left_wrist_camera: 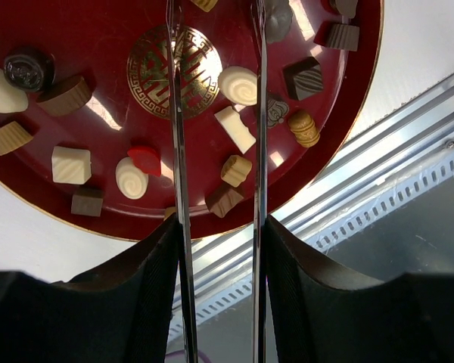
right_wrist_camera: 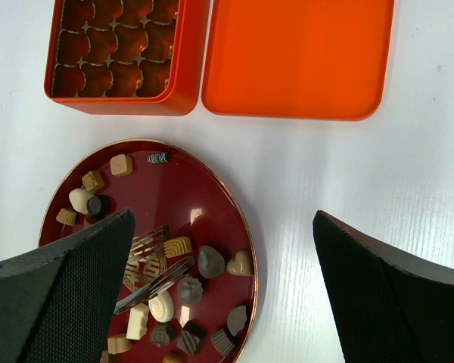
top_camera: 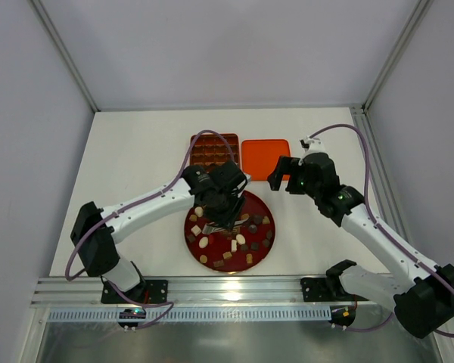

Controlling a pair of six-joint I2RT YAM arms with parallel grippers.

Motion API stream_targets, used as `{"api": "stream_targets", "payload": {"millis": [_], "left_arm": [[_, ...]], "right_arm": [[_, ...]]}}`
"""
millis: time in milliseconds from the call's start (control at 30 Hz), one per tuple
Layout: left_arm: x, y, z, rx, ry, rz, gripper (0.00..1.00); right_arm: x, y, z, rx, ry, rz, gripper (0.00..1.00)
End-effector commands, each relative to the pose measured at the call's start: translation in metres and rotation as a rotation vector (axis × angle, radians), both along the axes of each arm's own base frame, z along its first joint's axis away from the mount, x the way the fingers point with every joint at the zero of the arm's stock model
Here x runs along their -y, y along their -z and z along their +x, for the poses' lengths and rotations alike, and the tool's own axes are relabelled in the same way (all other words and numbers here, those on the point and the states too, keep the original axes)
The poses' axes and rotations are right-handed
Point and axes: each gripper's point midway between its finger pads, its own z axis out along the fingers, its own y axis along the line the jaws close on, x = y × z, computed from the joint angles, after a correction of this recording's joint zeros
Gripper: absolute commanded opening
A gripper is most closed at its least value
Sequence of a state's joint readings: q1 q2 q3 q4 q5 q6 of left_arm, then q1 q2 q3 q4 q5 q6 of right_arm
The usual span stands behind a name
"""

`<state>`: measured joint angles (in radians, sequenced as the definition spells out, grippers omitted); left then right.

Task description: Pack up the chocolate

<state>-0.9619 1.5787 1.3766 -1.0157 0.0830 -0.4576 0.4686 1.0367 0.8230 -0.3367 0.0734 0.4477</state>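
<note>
Many small chocolates [top_camera: 240, 239], dark, tan and cream, lie scattered on a round red plate [top_camera: 268, 213]. My left gripper [top_camera: 227, 198] hovers over the plate, shut on metal tongs [top_camera: 215, 223]. In the left wrist view the tongs [left_wrist_camera: 176, 136] stand apart over the plate [left_wrist_camera: 106, 151], with a cream oblong piece [left_wrist_camera: 234, 128] and a cream spiral piece [left_wrist_camera: 240, 85] between the blades. My right gripper [top_camera: 281, 175] is open and empty, above the table right of the plate [right_wrist_camera: 189, 181]. The tong tips [right_wrist_camera: 155, 276] show there too.
An orange box [top_camera: 214, 149] with empty moulded cavities sits behind the plate, its orange lid [top_camera: 265, 156] beside it on the right. Both show in the right wrist view, box [right_wrist_camera: 185, 68] and lid [right_wrist_camera: 295, 53]. An aluminium rail [top_camera: 227, 287] runs along the near edge.
</note>
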Motion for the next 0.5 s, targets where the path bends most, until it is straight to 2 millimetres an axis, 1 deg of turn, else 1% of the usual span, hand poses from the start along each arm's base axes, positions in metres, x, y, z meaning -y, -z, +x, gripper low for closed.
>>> {"api": "stream_targets", "payload": {"millis": [0, 133, 200, 333, 467], "left_arm": [[0.012, -0.004, 0.004, 0.023, 0.035, -0.045, 0.46], [0.013, -0.003, 0.004, 0.023, 0.037, -0.043, 0.43], [0.012, -0.001, 0.004, 0.021, 0.037, -0.035, 0.41], [0.010, 0.003, 0.004, 0.019, 0.038, -0.022, 0.39], [0.010, 0.006, 0.005, 0.019, 0.039, -0.014, 0.35]], "right_arm": [[0.004, -0.007, -0.001, 0.028, 0.017, 0.004, 1.00], [0.004, -0.006, -0.002, 0.027, 0.014, 0.004, 1.00], [0.004, -0.006, -0.002, 0.027, 0.014, 0.004, 1.00], [0.004, -0.005, -0.002, 0.023, 0.017, 0.005, 1.00], [0.004, -0.004, -0.002, 0.022, 0.016, 0.004, 1.00]]}}
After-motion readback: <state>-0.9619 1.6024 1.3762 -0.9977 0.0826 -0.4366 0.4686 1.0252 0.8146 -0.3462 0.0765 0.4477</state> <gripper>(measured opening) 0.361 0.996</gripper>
